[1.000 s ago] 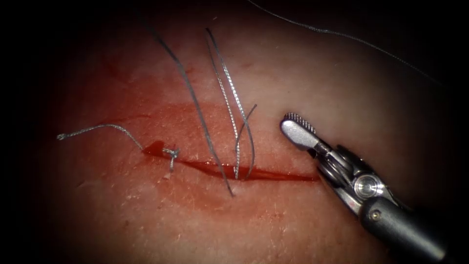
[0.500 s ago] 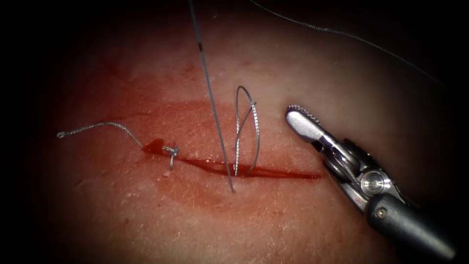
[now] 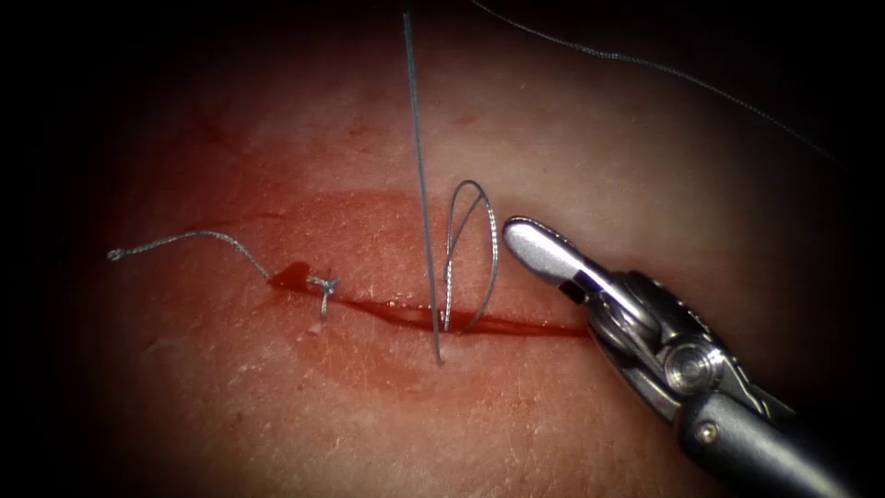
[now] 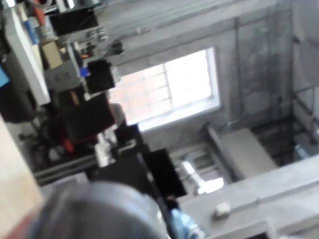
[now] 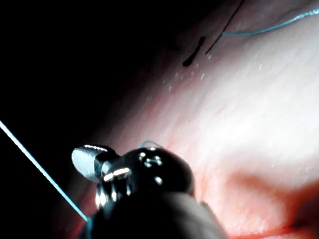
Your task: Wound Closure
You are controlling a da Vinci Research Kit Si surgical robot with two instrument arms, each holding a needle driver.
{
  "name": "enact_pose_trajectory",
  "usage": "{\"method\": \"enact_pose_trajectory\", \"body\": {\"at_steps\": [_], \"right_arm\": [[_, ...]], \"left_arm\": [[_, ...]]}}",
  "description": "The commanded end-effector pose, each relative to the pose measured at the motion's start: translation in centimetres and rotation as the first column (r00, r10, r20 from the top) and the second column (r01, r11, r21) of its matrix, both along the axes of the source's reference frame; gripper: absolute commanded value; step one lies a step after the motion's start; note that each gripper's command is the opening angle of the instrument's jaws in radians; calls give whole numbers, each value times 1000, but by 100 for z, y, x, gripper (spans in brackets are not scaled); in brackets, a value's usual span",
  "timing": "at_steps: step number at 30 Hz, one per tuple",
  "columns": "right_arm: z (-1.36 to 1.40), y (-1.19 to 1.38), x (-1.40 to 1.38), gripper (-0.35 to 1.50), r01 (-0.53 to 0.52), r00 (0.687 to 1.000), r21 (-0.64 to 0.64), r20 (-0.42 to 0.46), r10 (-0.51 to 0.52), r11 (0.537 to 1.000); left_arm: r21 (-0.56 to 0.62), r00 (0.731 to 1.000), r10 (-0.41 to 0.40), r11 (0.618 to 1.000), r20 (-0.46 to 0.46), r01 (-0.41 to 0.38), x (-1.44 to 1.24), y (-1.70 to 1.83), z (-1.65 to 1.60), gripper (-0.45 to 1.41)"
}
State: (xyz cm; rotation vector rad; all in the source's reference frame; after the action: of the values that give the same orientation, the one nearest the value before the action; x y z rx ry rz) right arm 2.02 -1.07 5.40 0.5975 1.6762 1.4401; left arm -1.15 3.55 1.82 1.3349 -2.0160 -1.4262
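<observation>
Pork-belly tissue forms the whole working surface, pale at the margins and stained with red fluid around a horizontal cut. Right arm's tool enters from the right and lies above the cut's right half; its jaws appear pressed together with nothing between them, the tip just beside a thread loop but apart from it. That loop rises from the cut near its middle. Just to its left, a taut strand of thread runs steeply upward from an entry point immediately below the cut and is cut off by the dark upper edge, so what holds its far end cannot be determined. A tied knot sits at the cut's left end, with a loose tail trailing to the left. Another fine thread crosses the upper right, well apart from the work. Judged risks: the tool tip could snag the loop and drag it, and further tension on the taut strand could tear the tissue edge at the entry point. The needle cannot be located, and whether it sits in the tissue cannot be stated. Left arm's tool cannot be assessed.
</observation>
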Motion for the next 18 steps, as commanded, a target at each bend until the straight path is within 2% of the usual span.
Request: {"method": "enact_pose_trajectory", "body": {"at_steps": [1, 5, 9, 12, 15, 18], "right_arm": [[-5, 11, 11, -35, -6, 1000, -11, -1, 6, 1000], [0, 11, 12, -35, 5, 1000, -16, -2, -5, 1000], [4, 16, 8, -35, 12, 1000, -10, 6, -12, 1000], [34, 6, 14, -35, 27, 995, 26, 98, -29, 999], [75, -6, 20, -35, 15, 985, 33, 170, -21, 999], [84, -9, 17, -35, 54, 985, 24, 161, -57, 998]], "left_arm": [[-20, 1000, -10, 1000, 3, 10, 3, 5, -11, -45], [9, 1000, -17, 1000, -10, 18, 4, -28, 10, -45], [31, 999, -24, 999, -29, 25, -2, -42, 30, -45], [29, 999, -18, 999, -29, 19, -14, -61, 71, -45], [53, 999, -9, 999, -45, 12, -14, -85, 90, -45], [51, 999, -15, 999, -50, 18, -12, -93, 97, -45]]}}
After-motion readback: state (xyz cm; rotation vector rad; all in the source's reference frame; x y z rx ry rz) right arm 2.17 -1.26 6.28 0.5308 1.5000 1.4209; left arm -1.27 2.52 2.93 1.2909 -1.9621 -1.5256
